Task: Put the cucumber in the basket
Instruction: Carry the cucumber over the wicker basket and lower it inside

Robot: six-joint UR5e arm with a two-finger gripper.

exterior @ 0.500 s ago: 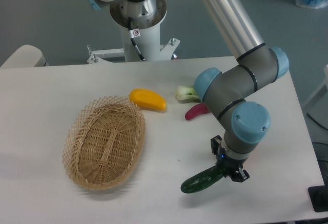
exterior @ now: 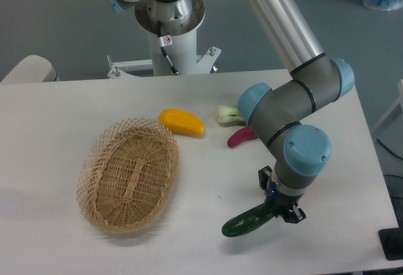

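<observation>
The dark green glossy cucumber point(exterior: 244, 222) is held up near the table's front edge at the right. My gripper point(exterior: 279, 209) points down over its right end, with the fingers on either side of that end and apparently closed on it. The cucumber's left end sticks out free and is held up well above the table. The tan wicker basket point(exterior: 94, 162) stands empty at the left, well apart from the cucumber.
A yellow-orange toy vegetable point(exterior: 182, 123) lies just behind the basket's right side. A bok choy point(exterior: 230, 115) and a magenta piece point(exterior: 241, 137) lie partly behind my arm. The table's front edge is close below the cucumber.
The gripper and cucumber have shifted barely at all; nothing else moved.
</observation>
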